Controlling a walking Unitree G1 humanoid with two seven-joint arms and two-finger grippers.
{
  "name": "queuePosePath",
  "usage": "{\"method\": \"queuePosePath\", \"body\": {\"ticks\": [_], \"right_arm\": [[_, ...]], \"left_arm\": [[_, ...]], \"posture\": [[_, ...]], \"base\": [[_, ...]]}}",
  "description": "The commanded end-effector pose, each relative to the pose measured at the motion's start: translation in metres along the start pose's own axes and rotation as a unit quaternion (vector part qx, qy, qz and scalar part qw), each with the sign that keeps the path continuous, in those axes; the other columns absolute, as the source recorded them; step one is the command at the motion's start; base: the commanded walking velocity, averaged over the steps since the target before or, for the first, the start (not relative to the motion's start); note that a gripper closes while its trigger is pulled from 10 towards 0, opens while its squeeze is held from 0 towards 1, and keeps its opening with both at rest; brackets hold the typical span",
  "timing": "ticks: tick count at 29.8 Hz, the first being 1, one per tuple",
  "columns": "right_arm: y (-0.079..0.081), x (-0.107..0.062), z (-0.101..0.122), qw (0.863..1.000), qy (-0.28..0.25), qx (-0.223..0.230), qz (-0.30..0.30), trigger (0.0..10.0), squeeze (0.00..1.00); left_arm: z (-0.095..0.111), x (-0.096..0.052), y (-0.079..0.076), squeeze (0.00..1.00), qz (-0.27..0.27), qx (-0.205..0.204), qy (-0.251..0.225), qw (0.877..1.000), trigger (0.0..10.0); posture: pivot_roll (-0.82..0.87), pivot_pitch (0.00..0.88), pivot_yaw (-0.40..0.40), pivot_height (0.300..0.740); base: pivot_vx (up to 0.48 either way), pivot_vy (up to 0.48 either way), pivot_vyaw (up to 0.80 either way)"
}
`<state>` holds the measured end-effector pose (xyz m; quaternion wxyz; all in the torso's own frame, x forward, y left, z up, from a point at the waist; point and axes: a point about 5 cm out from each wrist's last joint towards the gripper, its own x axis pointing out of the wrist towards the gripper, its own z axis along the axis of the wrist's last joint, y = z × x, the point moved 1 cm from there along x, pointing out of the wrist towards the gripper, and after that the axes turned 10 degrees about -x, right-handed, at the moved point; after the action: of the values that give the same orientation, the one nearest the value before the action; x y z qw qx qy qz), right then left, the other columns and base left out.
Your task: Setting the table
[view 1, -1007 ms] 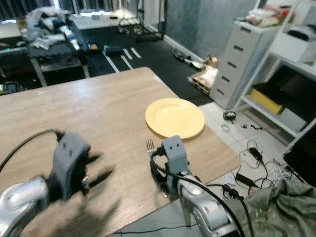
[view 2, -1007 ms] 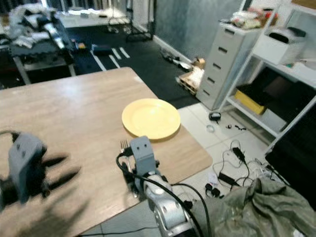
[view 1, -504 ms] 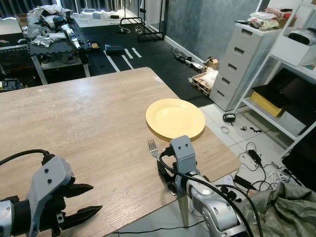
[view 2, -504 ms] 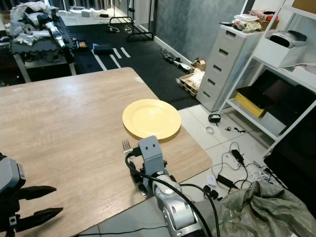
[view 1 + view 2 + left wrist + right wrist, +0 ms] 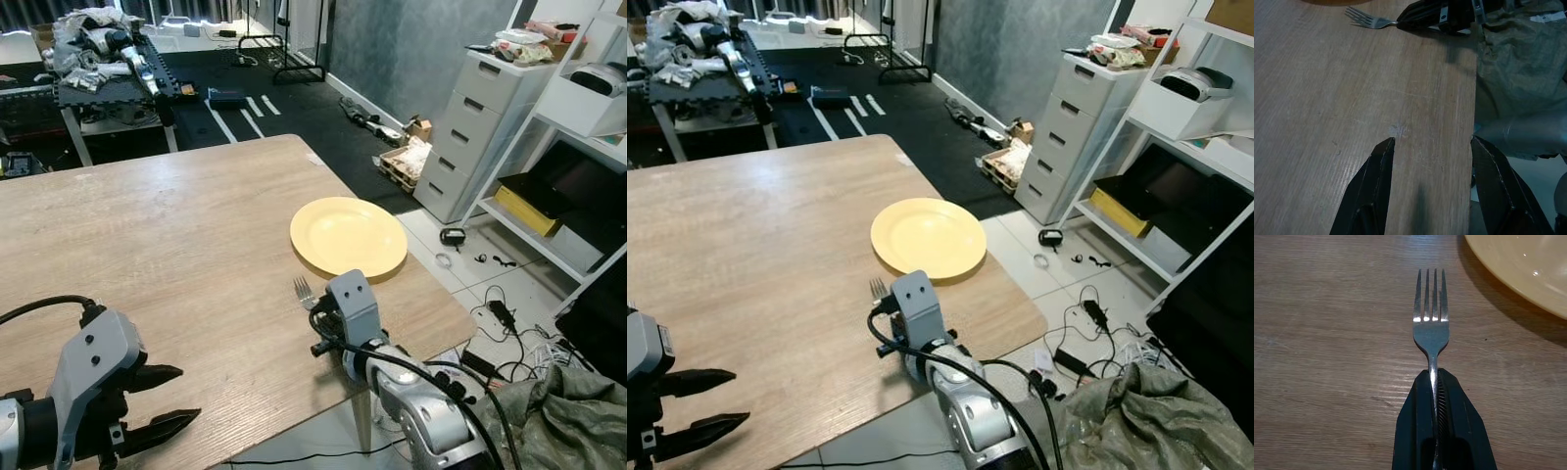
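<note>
Right wrist view looks straight down the right hand [image 5: 1437,391], whose two black fingers are pressed together on the handle of a fork [image 5: 1431,323]. The fork sticks out ahead of the hand, its long axis in line with the fingers, tines pointing away, low over the wooden desk [image 5: 1327,357]. Just beside the tines, on the outer side, curves the rim of a yellow plate [image 5: 1528,274].

From the head camera, the right hand sits near the desk's front edge with the plate beyond it and slightly to its right, so the fork is held just in front of the plate's near left edge. Carrying it to its place looks like the next step.

Left hand [image 5: 162,401] hovers well apart at the desk's near left corner, fingers spread and holding nothing. Its wrist view alone shows the fork side-on.
</note>
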<state>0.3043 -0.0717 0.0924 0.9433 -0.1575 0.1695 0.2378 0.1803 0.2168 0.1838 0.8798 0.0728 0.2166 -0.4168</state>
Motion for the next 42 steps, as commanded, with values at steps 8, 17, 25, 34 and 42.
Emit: {"method": "queuePosePath", "body": {"ticks": [8,17,25,34,42], "right_arm": [[-0.018,-0.007,0.008,0.988,-0.039,0.147,-0.02,0.0,0.0],[-0.037,-0.058,0.063,0.958,-0.223,0.178,0.009,10.0,0.0],[-0.037,-0.078,0.058,0.965,-0.232,0.125,0.007,10.0,0.0],[-0.066,-0.072,0.037,0.942,-0.208,0.139,-0.223,10.0,0.0],[-0.068,-0.07,0.032,0.942,-0.201,0.134,-0.233,10.0,0.0]], "left_arm": [[0.007,0.007,0.004,0.0,0.015,0.008,-0.029,0.999,10.0],[0.049,0.012,0.003,0.0,-0.003,0.009,-0.123,0.992,10.0],[0.054,0.02,0.008,0.0,0.014,0.02,-0.136,0.99,10.0],[0.069,0.065,0.042,0.0,0.196,-0.031,-0.218,0.955,10.0],[0.062,0.078,0.06,0.0,0.337,-0.042,-0.194,0.92,10.0]], "posture": [[0.07,0.009,0.003,0.74],[0.05,0.004,0.023,0.74],[0.04,0.001,0.049,0.74],[0.02,0.0,0.084,0.74],[0.02,0.0,0.095,0.74]], "base": [[0.0,0.0,0.0],[0.0,0.0,0.0],[0.0,0.0,0.0],[0.0,0.0,0.0],[0.0,0.0,0.0]]}}
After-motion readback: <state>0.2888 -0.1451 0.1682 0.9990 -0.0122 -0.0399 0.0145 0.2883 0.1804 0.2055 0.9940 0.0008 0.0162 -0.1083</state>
